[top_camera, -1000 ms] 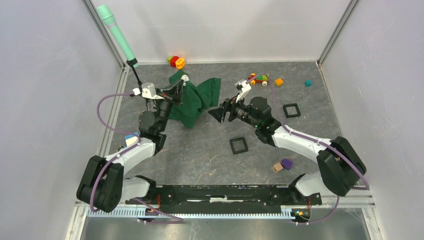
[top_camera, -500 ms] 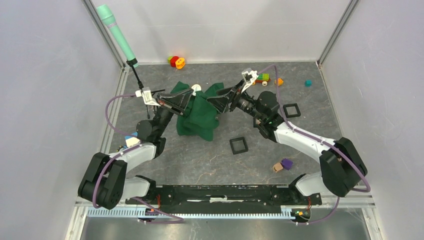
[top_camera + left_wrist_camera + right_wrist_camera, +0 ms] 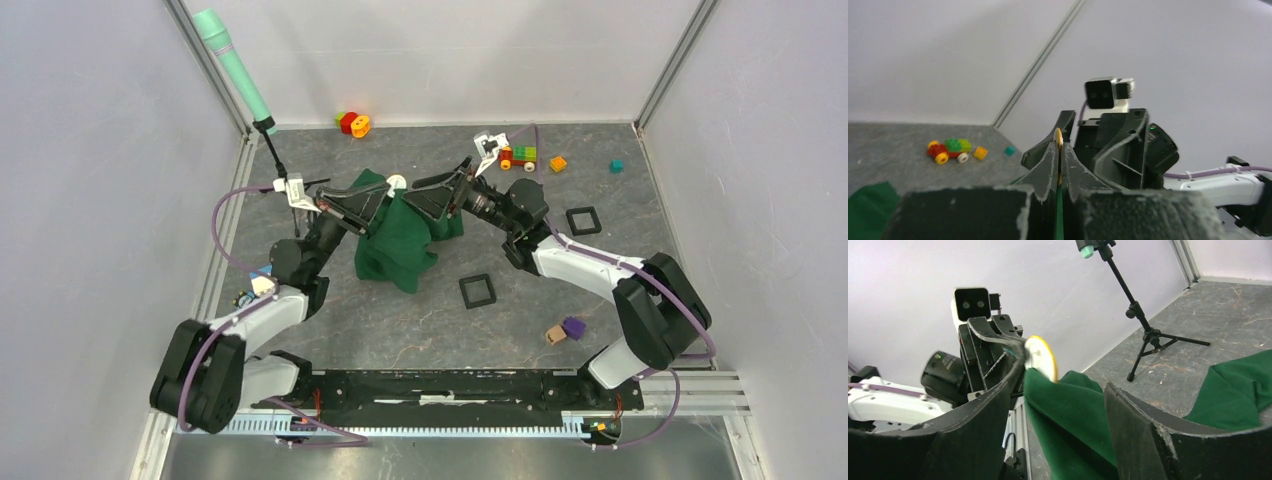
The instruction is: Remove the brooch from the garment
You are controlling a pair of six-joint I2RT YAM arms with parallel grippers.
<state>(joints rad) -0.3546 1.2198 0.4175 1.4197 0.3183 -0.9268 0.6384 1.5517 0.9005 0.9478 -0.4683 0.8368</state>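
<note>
The green garment (image 3: 400, 240) hangs bunched in the middle of the floor, lifted at its top. The brooch (image 3: 396, 181), a small white disc with a yellow rim, sits at the top of the cloth. It also shows in the right wrist view (image 3: 1042, 357). My left gripper (image 3: 383, 192) is shut on the brooch's edge (image 3: 1058, 136), with green cloth (image 3: 1058, 212) between its fingers. My right gripper (image 3: 422, 192) is open just right of the brooch. In its wrist view the gripper (image 3: 1063, 382) has its jaws either side of a fold of the garment (image 3: 1068, 415), below the brooch.
Two black square frames (image 3: 477, 290) (image 3: 583, 220) lie right of the cloth. A toy car (image 3: 518, 156), an orange block (image 3: 557, 163), a teal cube (image 3: 616, 166) and a red-orange toy (image 3: 352, 123) lie at the back. Purple and tan blocks (image 3: 566, 329) lie near. A microphone stand (image 3: 290, 190) stands left.
The left gripper has lifted the cloth and brooch up and to the right. The right gripper has moved left and up, and its open jaws now straddle the cloth.
</note>
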